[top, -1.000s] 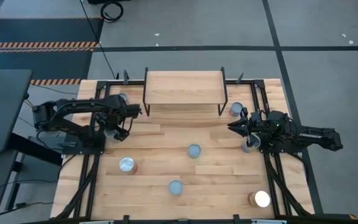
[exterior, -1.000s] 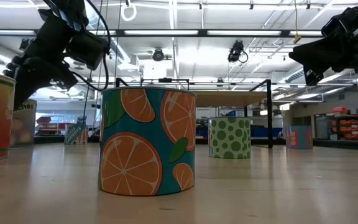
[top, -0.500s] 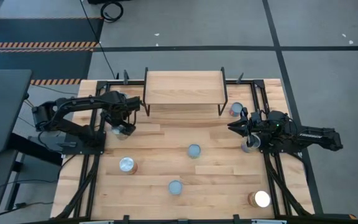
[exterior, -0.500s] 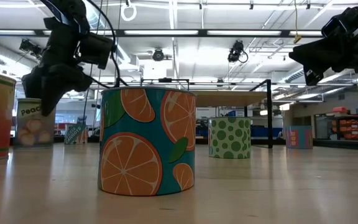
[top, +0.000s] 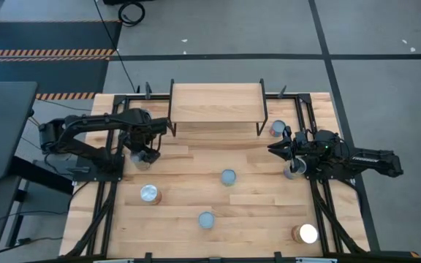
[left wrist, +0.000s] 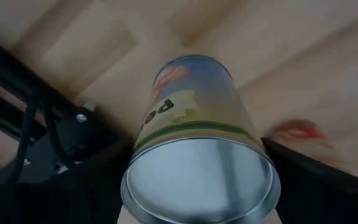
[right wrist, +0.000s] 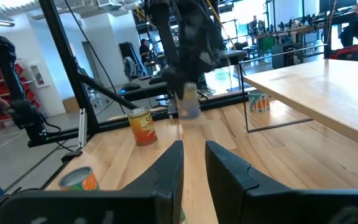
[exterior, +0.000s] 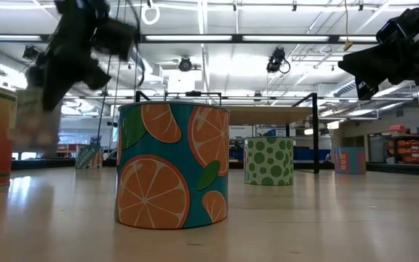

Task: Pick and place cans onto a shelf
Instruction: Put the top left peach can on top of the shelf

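My left gripper (top: 145, 154) is at the table's left, in front of the shelf (top: 216, 102), shut on a peach-labelled can (left wrist: 194, 124) that it holds above the tabletop. The low view shows this can (exterior: 35, 120) blurred and off the wood. Other cans stand upright on the table: one (top: 148, 193) at the left, one (top: 228, 177) in the middle, one (top: 206, 220) near the front and one (top: 305, 234) at the front right. My right gripper (top: 275, 150) waits level at the table's right. Its fingers (right wrist: 173, 163) stand a little apart with nothing between them. My left gripper pinches the peach can between its two fingers, on opposite sides of its wall just below the top rim (left wrist: 137, 163). The fingers come from above and point down. The can hangs below them, roughly upright and clear of the table.
A can (top: 277, 128) stands by the shelf's right leg and another (top: 292, 170) under my right arm. In the low view an orange-printed can (exterior: 172, 166) is closest, with a green dotted one (exterior: 269, 161) behind it. Black rails (top: 101, 212) run along both table sides.
My left gripper has taken hold of the peach can, which stood on the table at the left, and has risen with it. The can is now lifted clear of the wood. My right arm has kept still.
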### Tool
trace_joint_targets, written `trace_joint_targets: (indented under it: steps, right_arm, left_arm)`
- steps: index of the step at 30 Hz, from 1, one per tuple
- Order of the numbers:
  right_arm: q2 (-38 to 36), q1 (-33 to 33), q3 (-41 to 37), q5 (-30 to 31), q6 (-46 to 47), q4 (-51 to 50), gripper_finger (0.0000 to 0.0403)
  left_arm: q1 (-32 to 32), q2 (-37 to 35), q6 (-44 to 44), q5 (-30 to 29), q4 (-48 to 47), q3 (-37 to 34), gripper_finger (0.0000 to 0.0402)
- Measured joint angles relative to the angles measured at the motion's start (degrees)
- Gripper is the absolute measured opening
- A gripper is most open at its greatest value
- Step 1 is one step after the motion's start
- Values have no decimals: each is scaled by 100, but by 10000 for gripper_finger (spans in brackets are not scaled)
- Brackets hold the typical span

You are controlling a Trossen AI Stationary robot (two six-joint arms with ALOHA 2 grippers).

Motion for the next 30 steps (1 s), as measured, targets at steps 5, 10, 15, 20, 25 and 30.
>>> trace_joint_targets:
  steps: [5, 10, 15, 20, 25, 30]
  right_arm:
    - [0, 0, 0, 2, 0, -2, 74]
    - [0, 0, 0, 2, 0, 0, 74]
    - [0, 0, 0, 2, 0, -4, 74]
    - [0, 0, 0, 2, 0, -4, 74]
    - [0, 0, -1, 0, 0, -2, 74]
    - [0, 0, -1, 48, 4, 18, 74]
  left_arm:
    - [-248, 53, -315, 165, -709, 1623, 318]
    - [-435, 380, -665, 159, -1119, 3298, 318]
    - [-410, 1208, -384, 71, -1078, 5022, 318]
    - [31, 2224, 415, -11, -1085, 6663, 318]
    - [725, 2949, 1293, -91, -1079, 7506, 318]
    - [1394, 3214, 2027, -391, -1099, 7498, 318]
